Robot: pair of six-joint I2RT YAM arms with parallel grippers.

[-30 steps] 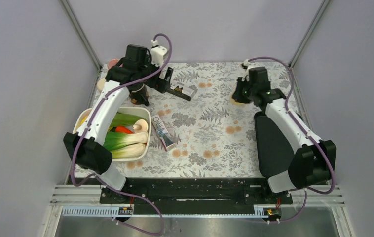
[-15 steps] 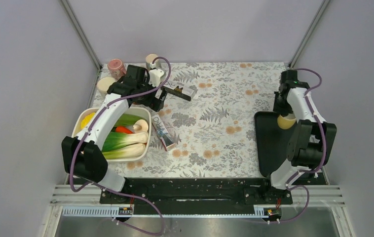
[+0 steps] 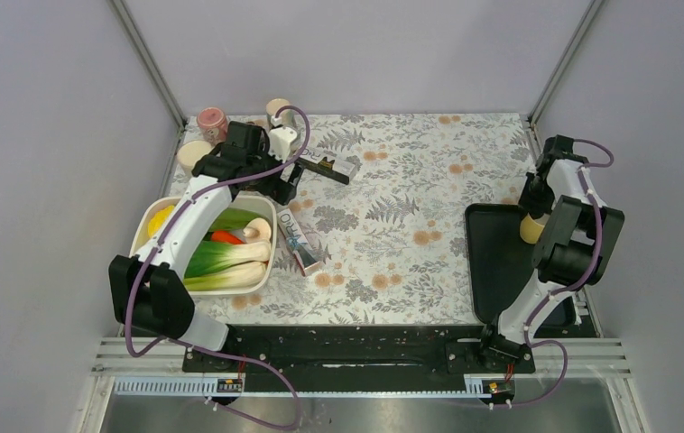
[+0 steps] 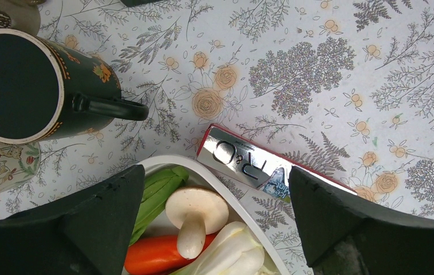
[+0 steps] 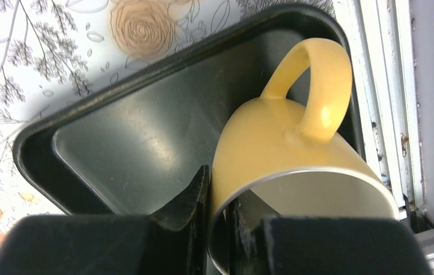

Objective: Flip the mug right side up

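Note:
A yellow mug [image 5: 295, 143] hangs over the back right corner of the black tray [image 5: 134, 137]; it also shows in the top view [image 3: 530, 227]. Its mouth faces my wrist and its handle points away. My right gripper [image 5: 220, 200] is shut on its rim, one finger inside and one outside. I cannot tell whether the mug touches the tray. My left gripper [image 4: 216, 189] is open and empty above the rim of the white bowl [image 4: 163, 163]. A dark green mug [image 4: 20, 86] stands upright on the cloth, apart from it.
The white bowl [image 3: 151, 216] holds leek, carrot and a mushroom [image 4: 194, 215]. A toothpaste box [image 3: 300, 240] lies beside it and a black box [image 3: 329, 166] behind. A pink cup [image 3: 213, 120], a beige cup [image 3: 277, 110] and a cream cup [image 3: 191, 155] stand at the back left.
My right arm has swung from the back middle of the table to the right with the yellow mug, over the tray. My left gripper has come down a little, still open.

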